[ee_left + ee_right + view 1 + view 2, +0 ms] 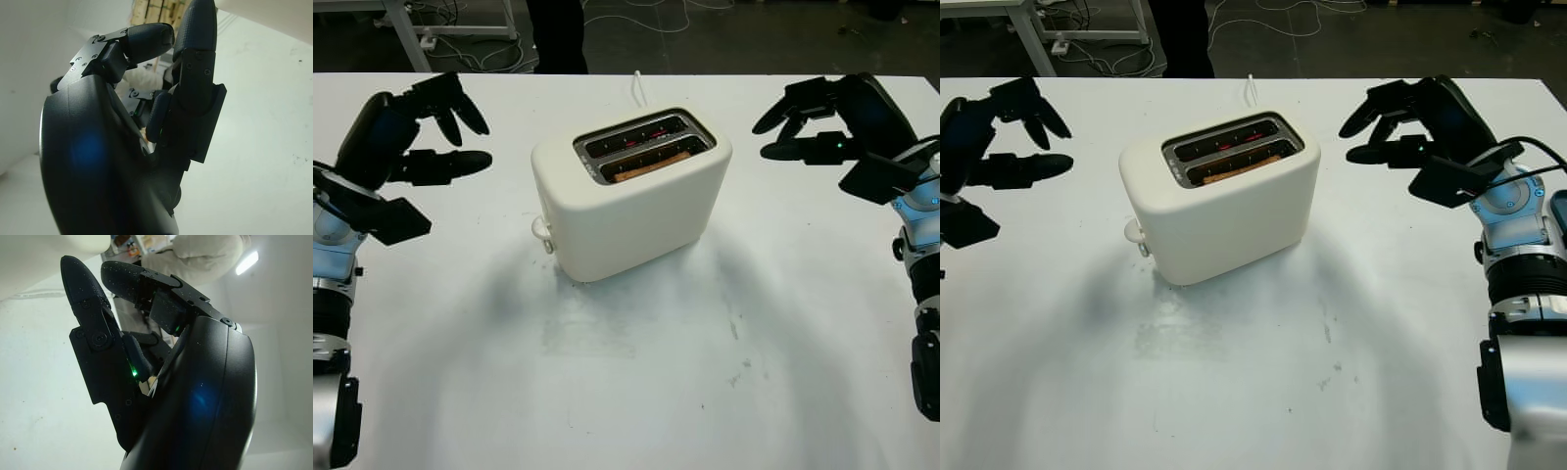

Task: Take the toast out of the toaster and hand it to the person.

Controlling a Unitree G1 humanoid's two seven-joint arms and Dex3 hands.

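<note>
A cream two-slot toaster (631, 201) stands in the middle of the white table (636, 382). A slice of brown toast (653, 164) sits low in its nearer slot, only the top edge showing; the farther slot glows red inside. My left hand (450, 137) is held open above the table to the left of the toaster, well apart from it. My right hand (798, 127) is open on the toaster's right side, also apart from it. Both hands hold nothing.
A white cord (636, 88) runs from behind the toaster toward the table's far edge. A person in dark trousers (558, 34) stands beyond the far edge. A white frame leg (406, 29) and cables lie on the floor behind.
</note>
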